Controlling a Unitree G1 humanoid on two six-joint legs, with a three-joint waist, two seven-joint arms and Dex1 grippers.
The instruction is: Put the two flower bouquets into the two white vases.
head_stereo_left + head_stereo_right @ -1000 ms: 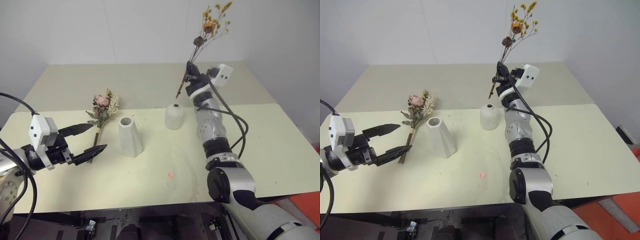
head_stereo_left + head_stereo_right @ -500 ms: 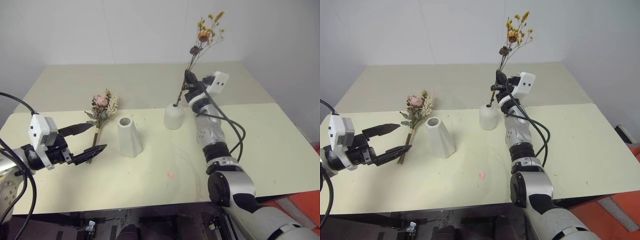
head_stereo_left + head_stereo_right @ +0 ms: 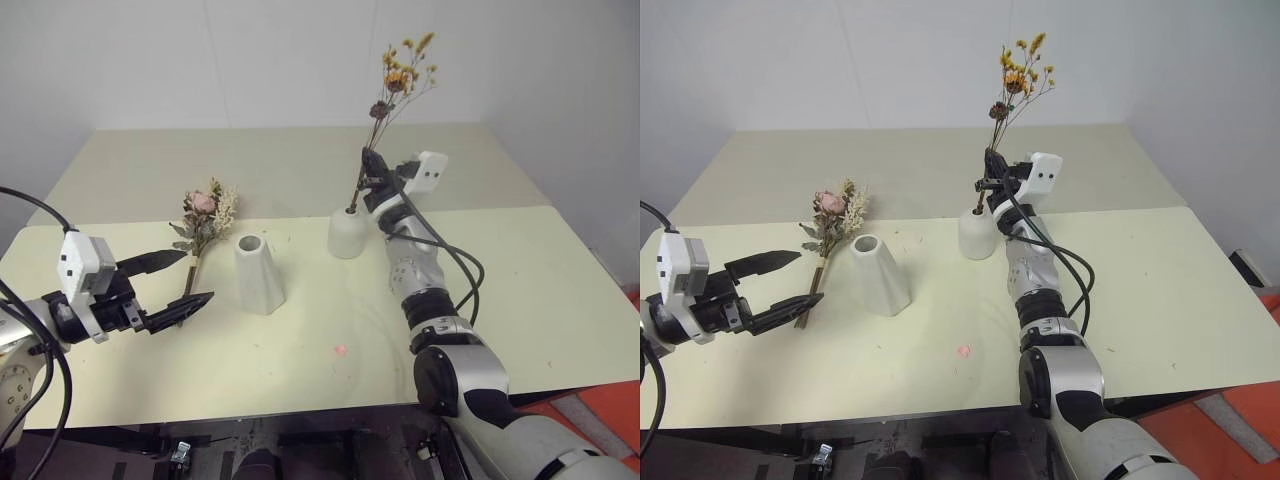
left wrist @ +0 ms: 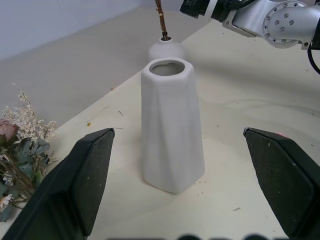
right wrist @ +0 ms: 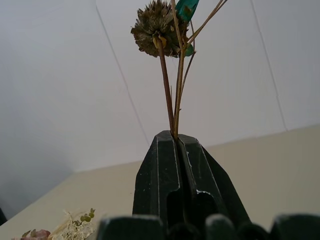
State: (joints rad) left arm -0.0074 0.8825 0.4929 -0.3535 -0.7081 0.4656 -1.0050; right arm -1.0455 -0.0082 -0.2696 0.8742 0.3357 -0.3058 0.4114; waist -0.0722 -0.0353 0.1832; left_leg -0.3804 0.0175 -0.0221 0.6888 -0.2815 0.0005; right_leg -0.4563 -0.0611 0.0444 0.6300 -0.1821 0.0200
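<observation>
Right gripper (image 3: 368,172), jaws clamped on the yellow sprig (image 3: 398,78), holds its stem end in the round vase (image 3: 347,233) at frame centre. Left gripper (image 3: 172,283), jaws wide and empty, hovers lower left beside the rose bunch (image 3: 204,220) lying on the worktop (image 3: 520,270), left of the tall vase (image 3: 258,272).

A pale yellow-green table (image 3: 560,290) spreads beneath both tools, a seam crossing it. A small pink speck (image 3: 342,350) lies on it, between the left tool and the right arm. A white wall (image 3: 250,60) stands beyond the right tool.
</observation>
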